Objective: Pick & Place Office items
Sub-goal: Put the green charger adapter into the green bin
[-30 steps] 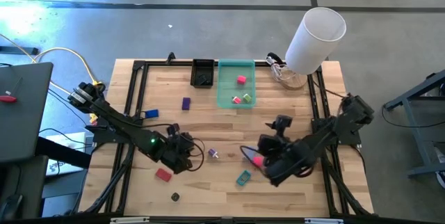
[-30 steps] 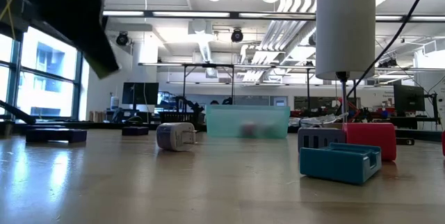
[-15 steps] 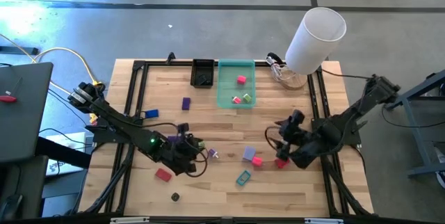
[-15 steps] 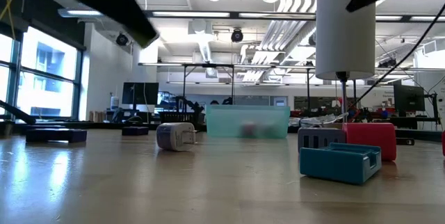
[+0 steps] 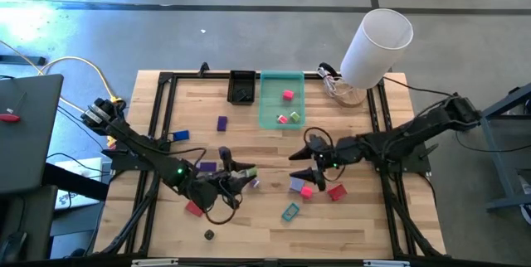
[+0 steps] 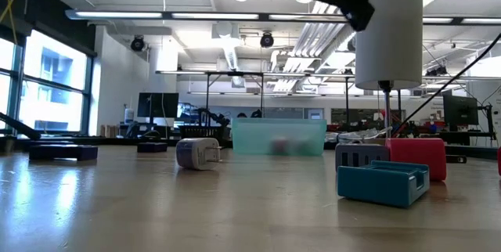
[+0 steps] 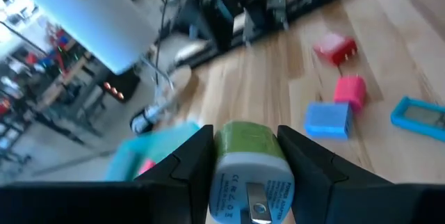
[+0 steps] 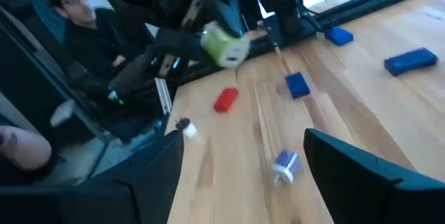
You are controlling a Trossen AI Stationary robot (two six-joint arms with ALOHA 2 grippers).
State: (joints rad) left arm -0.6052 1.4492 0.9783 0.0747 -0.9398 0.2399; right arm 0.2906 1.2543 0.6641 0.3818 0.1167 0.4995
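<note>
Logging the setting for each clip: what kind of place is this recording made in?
Most likely a robotics lab or workshop. The wooden table stands on a bare concrete floor, the low view shows exposed ceiling ducts and far benches with equipment, and a person sits nearby.

A pale wooden surface [image 5: 249, 147] edged by a black metal frame [image 5: 163, 101] stands on a grey concrete floor [image 5: 207, 18], with sunlight glaring across the floor beyond the surface's far left corner. Beyond its far edge opens a large workshop hall: tall windows [image 6: 43, 88] on the left, white ceiling ducts [image 6: 313, 25] and strip lights [image 6: 211, 16] overhead, dark monitors [image 6: 156, 105] and metal racks [image 6: 235, 95] toward the back. A seated person [image 8: 76, 22] in dark clothing watches from beside the surface.
</note>
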